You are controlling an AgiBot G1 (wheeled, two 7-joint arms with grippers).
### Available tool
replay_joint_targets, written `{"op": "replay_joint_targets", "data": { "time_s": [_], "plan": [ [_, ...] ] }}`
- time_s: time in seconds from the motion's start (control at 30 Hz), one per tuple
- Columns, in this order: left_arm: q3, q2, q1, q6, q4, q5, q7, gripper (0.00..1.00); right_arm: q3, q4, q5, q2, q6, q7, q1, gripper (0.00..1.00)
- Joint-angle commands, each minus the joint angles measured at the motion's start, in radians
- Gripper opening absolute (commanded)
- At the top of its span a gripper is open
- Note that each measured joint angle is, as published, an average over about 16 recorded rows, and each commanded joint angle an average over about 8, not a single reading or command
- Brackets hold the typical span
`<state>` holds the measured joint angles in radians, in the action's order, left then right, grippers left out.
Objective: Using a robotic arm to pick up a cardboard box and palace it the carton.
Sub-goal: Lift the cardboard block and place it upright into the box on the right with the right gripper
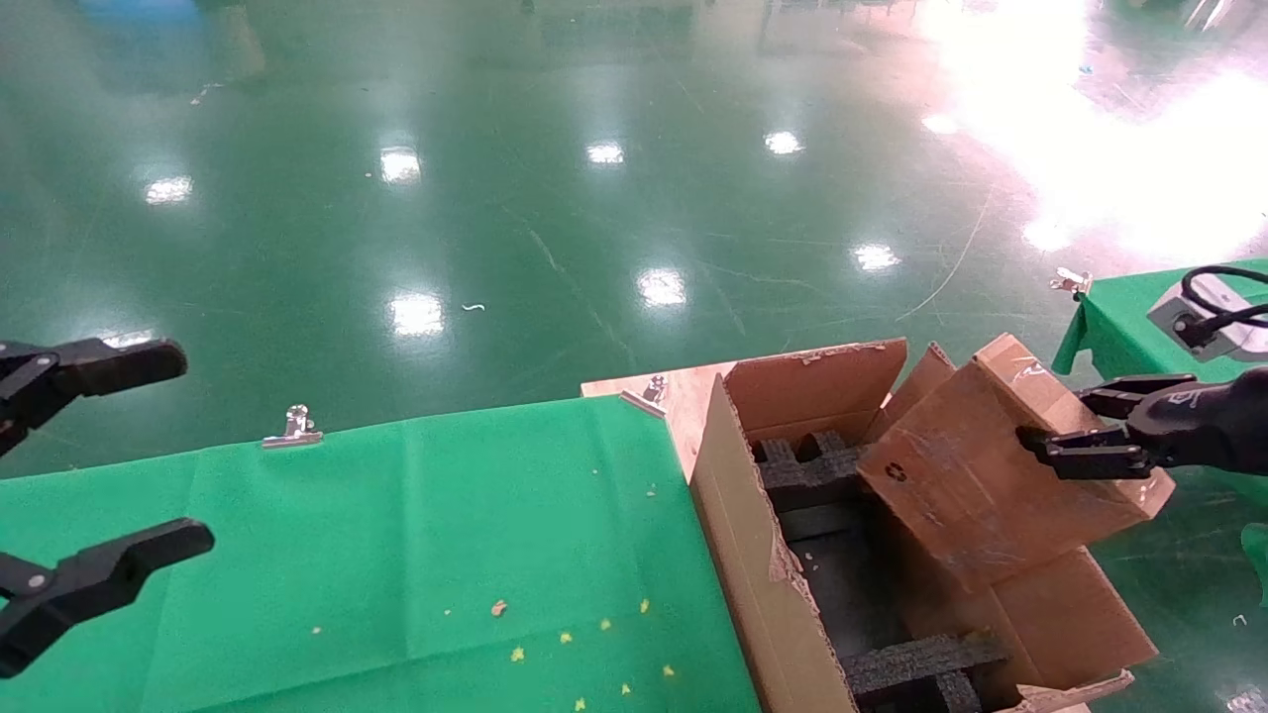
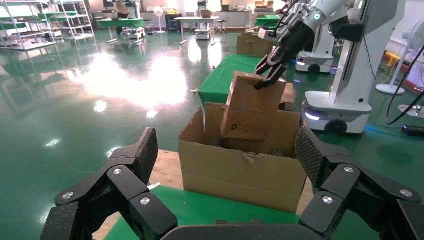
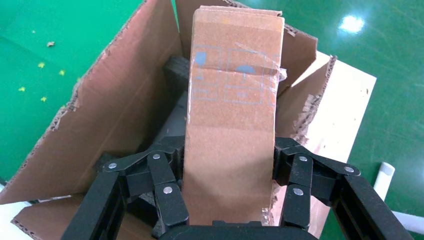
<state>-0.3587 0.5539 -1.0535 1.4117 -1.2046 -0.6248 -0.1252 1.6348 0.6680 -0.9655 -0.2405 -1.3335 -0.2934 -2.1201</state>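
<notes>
My right gripper (image 1: 1075, 428) is shut on the small brown cardboard box (image 1: 991, 465), holding it tilted above the open carton (image 1: 738, 515). The box's lower end with the recycling mark dips into the carton's mouth, over the black foam inserts (image 1: 807, 470). In the right wrist view the box (image 3: 232, 115) stands between my two fingers (image 3: 165, 190), with the carton (image 3: 120, 110) below it. The left wrist view shows the white right arm (image 2: 320, 15) holding the box (image 2: 250, 107) over the carton (image 2: 240, 172). My left gripper (image 1: 99, 460) is open and empty at the far left above the green table.
The green-covered table (image 1: 396, 555) lies left of the carton, with a metal clip (image 1: 293, 426) on its far edge and small yellow crumbs near the front. A bare wooden board (image 1: 684, 396) sits under the carton. Another green table (image 1: 1119, 317) is at the right.
</notes>
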Motion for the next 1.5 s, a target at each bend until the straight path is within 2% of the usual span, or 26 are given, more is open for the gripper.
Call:
{"op": "replay_joint_targets", "data": {
  "time_s": [0.03, 0.3, 0.47, 0.73, 1.13, 1.5],
  "plan": [
    [0.000, 0.000, 0.000, 0.000, 0.000, 0.000, 0.000, 1.00, 0.001, 0.018, 0.016, 0.017, 0.019, -0.010, 0.014, 0.00],
    [0.000, 0.000, 0.000, 0.000, 0.000, 0.000, 0.000, 1.00, 0.000, 0.017, 0.016, 0.013, 0.017, -0.014, 0.013, 0.00],
    [0.000, 0.000, 0.000, 0.000, 0.000, 0.000, 0.000, 1.00, 0.007, 0.013, 0.019, 0.004, 0.040, -0.077, 0.023, 0.00],
    [0.000, 0.000, 0.000, 0.000, 0.000, 0.000, 0.000, 1.00, 0.039, 0.111, -0.043, 0.005, 0.176, -0.324, 0.036, 0.00],
    [0.000, 0.000, 0.000, 0.000, 0.000, 0.000, 0.000, 1.00, 0.096, 0.361, -0.284, 0.041, 0.324, -0.708, 0.009, 0.00],
    [0.000, 0.000, 0.000, 0.000, 0.000, 0.000, 0.000, 1.00, 0.141, 0.504, -0.459, 0.050, 0.401, -0.921, 0.023, 0.00]
  ]
}}
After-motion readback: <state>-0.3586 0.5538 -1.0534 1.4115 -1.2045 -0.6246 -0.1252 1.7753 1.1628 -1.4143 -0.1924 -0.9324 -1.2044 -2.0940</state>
